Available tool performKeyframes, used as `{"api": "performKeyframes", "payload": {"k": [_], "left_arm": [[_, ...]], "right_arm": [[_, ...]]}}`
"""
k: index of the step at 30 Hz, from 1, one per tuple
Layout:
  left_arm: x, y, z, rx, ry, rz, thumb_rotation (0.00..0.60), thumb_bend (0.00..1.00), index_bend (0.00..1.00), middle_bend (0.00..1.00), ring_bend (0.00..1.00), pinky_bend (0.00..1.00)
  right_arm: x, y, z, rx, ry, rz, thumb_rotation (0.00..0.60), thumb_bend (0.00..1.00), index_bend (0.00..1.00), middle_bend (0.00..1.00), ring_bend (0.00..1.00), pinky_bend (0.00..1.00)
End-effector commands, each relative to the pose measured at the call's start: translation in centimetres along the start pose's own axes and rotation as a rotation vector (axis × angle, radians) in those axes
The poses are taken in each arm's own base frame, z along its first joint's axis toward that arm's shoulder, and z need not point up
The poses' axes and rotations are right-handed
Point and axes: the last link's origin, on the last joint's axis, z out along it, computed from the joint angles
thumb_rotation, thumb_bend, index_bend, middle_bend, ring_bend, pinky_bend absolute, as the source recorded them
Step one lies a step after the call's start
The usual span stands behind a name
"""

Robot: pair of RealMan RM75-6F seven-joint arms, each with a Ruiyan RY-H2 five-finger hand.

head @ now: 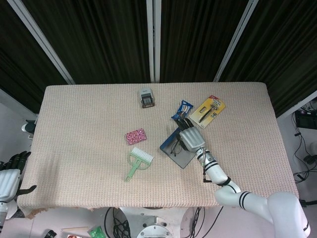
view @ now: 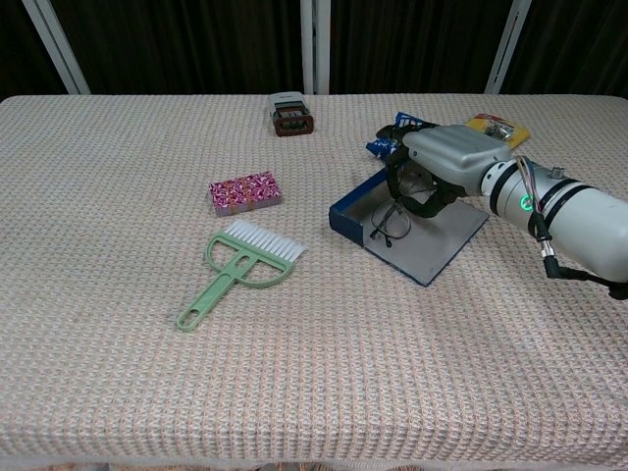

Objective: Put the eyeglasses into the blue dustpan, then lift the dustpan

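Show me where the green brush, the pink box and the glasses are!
Green plastic brush (view: 238,265), chest view, on its frame below the white bristles.
Pink patterned box (view: 245,192), chest view, on its top face.
Black wire-framed eyeglasses (view: 389,223), chest view, on a lens rim inside the blue dustpan (view: 432,251).

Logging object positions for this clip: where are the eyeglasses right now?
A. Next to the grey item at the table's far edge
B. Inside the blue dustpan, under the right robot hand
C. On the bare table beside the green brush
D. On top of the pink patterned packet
B: the eyeglasses lie in the blue dustpan, with the right robot hand over them.
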Motion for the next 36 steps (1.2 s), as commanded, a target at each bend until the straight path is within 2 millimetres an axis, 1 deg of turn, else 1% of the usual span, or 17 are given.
{"api": "performKeyframes", "payload": {"k": [1,3,5,9,14,16,19,21,22,23,25,29,36], "left_arm": [[0.0,0.0,0.0,0.0,-0.001,-0.001,0.6,0.07,0.06,0.06,0.08,0.24],[-0.1,0.0,0.0,0.0,-0.002,-0.002,0.6,0.07,0.06,0.06,0.08,0.24],[-0.1,0.1,0.0,-0.002,-0.003,-0.002,0.6,0.07,0.06,0.06,0.08,0.24],[-0.2,0.2,-0.1,-0.004,-0.008,-0.002,0.6,0.07,0.07,0.06,0.08,0.24],[-0.3,0.2,-0.1,-0.007,-0.011,-0.002,0.6,0.07,0.07,0.06,0.08,0.24],[-0.3,0.3,-0.1,-0.008,-0.013,-0.001,0.6,0.07,0.07,0.06,0.08,0.24],[-0.4,0.4,-0.1,-0.01,-0.018,-0.001,0.6,0.07,0.07,0.06,0.08,0.24],[-0.5,0.5,0.0,-0.012,-0.02,-0.001,0.6,0.07,0.07,0.06,0.08,0.24],[-0.5,0.5,0.0,-0.014,-0.023,0.0,0.6,0.07,0.07,0.06,0.08,0.24],[-0.6,0.6,0.0,-0.015,-0.024,0.001,0.6,0.07,0.07,0.06,0.08,0.24],[-0.6,0.7,0.0,-0.017,-0.026,0.002,0.6,0.07,0.07,0.06,0.08,0.24],[-0.6,0.7,0.0,-0.017,-0.026,0.001,0.6,0.07,0.07,0.06,0.08,0.24],[-0.7,0.3,-0.1,-0.006,-0.032,0.0,0.6,0.07,0.07,0.06,0.08,0.24]], "right_arm": [[0.1,0.0,-0.1,0.006,0.007,0.005,0.6,0.31,0.14,0.0,0.0,0.0],[0.1,0.0,-0.3,0.009,0.013,0.013,0.6,0.3,0.1,0.0,0.0,0.0],[0.1,0.1,-0.7,0.013,0.015,0.02,0.6,0.3,0.09,0.0,0.0,0.0],[0.3,0.5,-1.8,0.024,0.031,0.028,0.6,0.3,0.09,0.0,0.0,0.0],[0.6,1.5,-3.8,0.044,0.039,0.05,0.6,0.29,0.09,0.0,0.0,0.0],[0.6,2.0,-4.6,0.058,0.029,0.047,0.6,0.31,0.09,0.0,0.0,0.0],[0.6,2.5,-5.7,0.092,-0.011,0.012,0.6,0.46,0.12,0.0,0.0,0.0],[0.7,2.6,-6.2,0.115,-0.024,-0.014,0.6,0.66,0.2,0.0,0.0,0.0],[0.7,2.7,-6.4,0.126,-0.025,-0.024,0.6,0.72,0.22,0.0,0.0,0.0],[0.7,2.7,-6.6,0.129,-0.032,-0.026,0.6,0.82,0.24,0.0,0.0,0.0],[0.5,2.7,-6.9,0.128,-0.061,-0.017,0.6,0.92,0.25,0.0,0.0,0.0],[0.4,2.6,-7.0,0.125,-0.101,-0.02,0.6,0.96,0.25,0.0,0.0,0.0],[0.0,2.5,-7.0,0.109,-0.113,-0.031,0.6,0.96,0.25,0.0,0.0,0.0]]}}
